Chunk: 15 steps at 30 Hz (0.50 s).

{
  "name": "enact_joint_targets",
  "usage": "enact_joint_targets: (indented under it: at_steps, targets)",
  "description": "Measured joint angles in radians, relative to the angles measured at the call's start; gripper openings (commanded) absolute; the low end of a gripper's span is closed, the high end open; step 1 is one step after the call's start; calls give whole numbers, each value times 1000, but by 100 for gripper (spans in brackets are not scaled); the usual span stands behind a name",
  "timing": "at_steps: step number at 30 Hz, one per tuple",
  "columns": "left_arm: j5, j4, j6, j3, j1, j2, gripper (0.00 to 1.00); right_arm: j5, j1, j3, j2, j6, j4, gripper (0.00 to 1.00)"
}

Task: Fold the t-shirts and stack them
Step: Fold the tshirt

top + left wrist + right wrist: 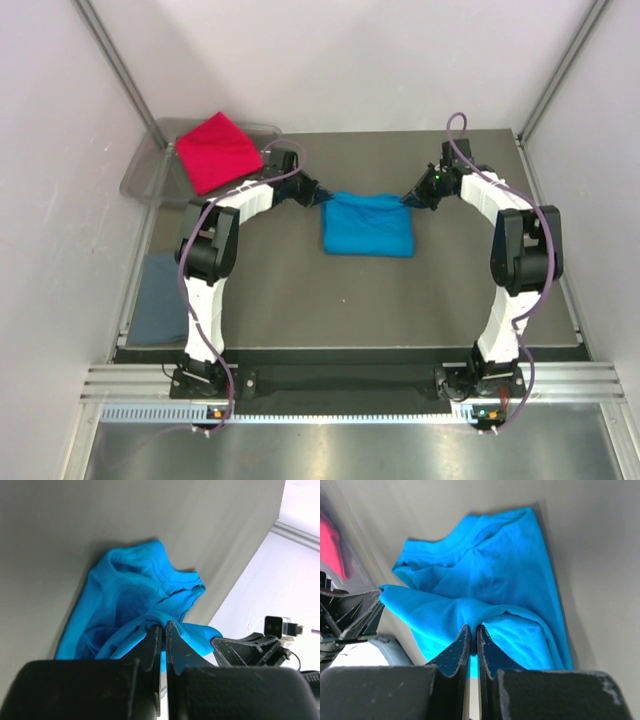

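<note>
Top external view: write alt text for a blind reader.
The left gripper and right gripper pinch the far corners of a folded turquoise shirt in the middle of the table. A red shirt lies on a clear tray at far left; a grey-blue shirt lies at near left.

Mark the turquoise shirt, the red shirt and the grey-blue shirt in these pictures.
turquoise shirt (pixel 368 226), top view, middle of the folded cloth.
red shirt (pixel 217 150), top view, centre of its upper face.
grey-blue shirt (pixel 160 298), top view, middle of its visible cloth.
</note>
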Motion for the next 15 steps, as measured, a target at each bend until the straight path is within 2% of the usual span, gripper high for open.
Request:
enact_joint_targets:
  at_steps: [6,12,15]
  targets:
    - [14,10,2,36,11,31,0,-8,-10,40,56,2,8,4]
    - [23,23,6,86,17,69,0,-20,-23,92,128,6,16,11]
    - [24,24,10,120,20,93,11,-24,-28,114,154,13,19,19]
